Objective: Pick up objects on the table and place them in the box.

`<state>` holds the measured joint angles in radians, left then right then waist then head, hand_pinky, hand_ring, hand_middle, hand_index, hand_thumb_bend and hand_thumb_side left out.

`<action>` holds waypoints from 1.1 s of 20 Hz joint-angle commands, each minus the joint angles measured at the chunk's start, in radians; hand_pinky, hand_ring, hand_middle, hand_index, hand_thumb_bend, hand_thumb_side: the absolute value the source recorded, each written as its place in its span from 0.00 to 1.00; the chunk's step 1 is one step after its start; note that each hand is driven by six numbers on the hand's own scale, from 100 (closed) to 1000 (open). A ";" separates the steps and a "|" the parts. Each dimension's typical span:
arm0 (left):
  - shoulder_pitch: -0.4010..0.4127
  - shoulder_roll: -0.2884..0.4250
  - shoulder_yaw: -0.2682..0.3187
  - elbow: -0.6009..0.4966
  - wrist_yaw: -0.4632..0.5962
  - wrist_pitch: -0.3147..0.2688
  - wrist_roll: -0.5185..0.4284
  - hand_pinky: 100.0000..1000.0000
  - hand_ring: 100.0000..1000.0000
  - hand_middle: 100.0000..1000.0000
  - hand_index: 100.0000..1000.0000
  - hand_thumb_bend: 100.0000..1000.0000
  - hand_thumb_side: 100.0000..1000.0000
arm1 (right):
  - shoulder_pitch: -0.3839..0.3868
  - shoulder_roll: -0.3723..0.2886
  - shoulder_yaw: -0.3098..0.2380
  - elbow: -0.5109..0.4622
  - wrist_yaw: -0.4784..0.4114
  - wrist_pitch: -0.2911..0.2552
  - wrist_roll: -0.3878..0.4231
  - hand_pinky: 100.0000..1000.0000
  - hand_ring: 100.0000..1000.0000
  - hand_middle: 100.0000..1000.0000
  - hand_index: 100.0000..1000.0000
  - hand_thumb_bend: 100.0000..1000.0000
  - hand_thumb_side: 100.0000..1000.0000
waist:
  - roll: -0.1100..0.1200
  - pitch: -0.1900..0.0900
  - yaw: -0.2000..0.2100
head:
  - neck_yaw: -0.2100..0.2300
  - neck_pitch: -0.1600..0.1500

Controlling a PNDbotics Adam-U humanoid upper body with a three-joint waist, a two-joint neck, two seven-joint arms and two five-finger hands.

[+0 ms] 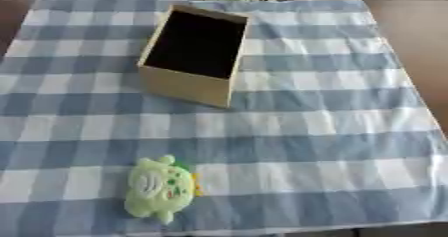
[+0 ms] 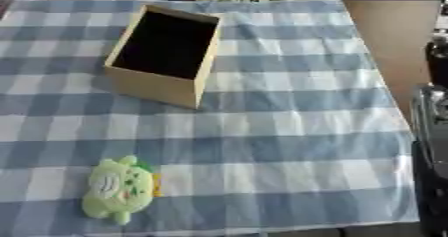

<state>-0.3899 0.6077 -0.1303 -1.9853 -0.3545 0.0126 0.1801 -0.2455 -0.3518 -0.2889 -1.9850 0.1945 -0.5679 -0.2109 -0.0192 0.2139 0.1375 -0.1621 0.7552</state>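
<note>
- Pale green, soft-looking plush toy (image 1: pixel 160 190) with small red and yellow details lies flat near the table's front edge, on the robot's left of centre; nothing touches it.
- Box (image 1: pixel 186 85): tan, open-topped, dark inside, standing upright well beyond the toy toward the far side. It appears to hold nothing, though its floor is too dark to confirm.
- Blue-and-white checked cloth (image 1: pixel 332 131) covers the work area; bare brown table (image 2: pixel 385 36) shows on the right.
- Hands: no left hand appears in either view. A dark arm (image 2: pixel 432 146) runs along the right edge of the right eye view; its hand is not distinguishable, so the state of its fingers cannot be told.
- Judged status: the pick has not begun; the toy remains on the cloth.
- Advice for the step: descend over the toy's broad middle, close around its body rather than the small limbs, lift clear of the cloth to avoid dragging it, then release above the box mouth.
</note>
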 commanded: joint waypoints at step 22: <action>-0.154 0.286 -0.304 -0.015 0.048 0.051 -0.360 0.40 0.53 0.66 0.80 0.01 0.90 | 0.015 -0.044 0.010 -0.015 -0.012 0.004 0.021 0.76 0.57 0.54 0.75 0.00 0.73 | 0.019 -0.038 0.005 | -0.015 0.015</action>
<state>-0.5257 0.8623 -0.4316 -1.9859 -0.3146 0.0626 -0.1656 -0.2256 -0.3663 -0.2765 -1.9850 0.1905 -0.5628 -0.1933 -0.0020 0.1911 0.1420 -0.1778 0.7634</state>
